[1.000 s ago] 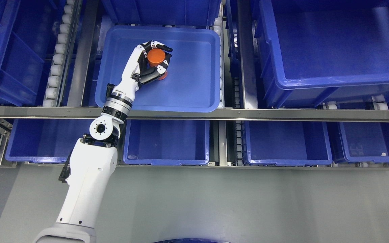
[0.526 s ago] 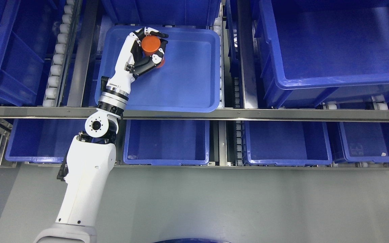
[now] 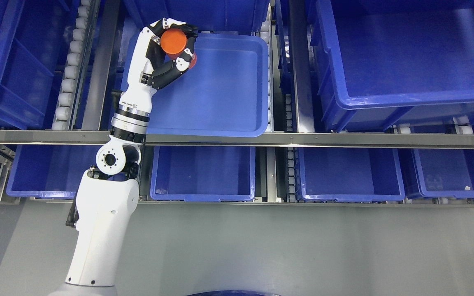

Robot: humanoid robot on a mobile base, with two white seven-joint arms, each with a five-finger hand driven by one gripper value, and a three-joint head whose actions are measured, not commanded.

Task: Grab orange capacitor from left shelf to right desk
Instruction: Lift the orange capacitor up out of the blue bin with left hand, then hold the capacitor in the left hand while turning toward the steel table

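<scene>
Head view — left hand [image 3: 167, 51] around orange capacitor [image 3: 174, 41]

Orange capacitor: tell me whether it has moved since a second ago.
Yes. The orange capacitor, gripped in the left hand, has shifted up and left in the head view, from over the blue tray's floor to its far left corner.

The left arm [image 3: 97, 230] has a smooth, glossy white shell, widest at 6 o'clock. A round white joint cap [image 3: 108, 159] with a dark centre hole sits above it, then a wrist of silver and black rings [image 3: 128, 121]. The left hand [image 3: 161, 53] is white-backed, with black finger segments and white knuckle caps. Small dark screws dot the shell's lower edge.
</scene>
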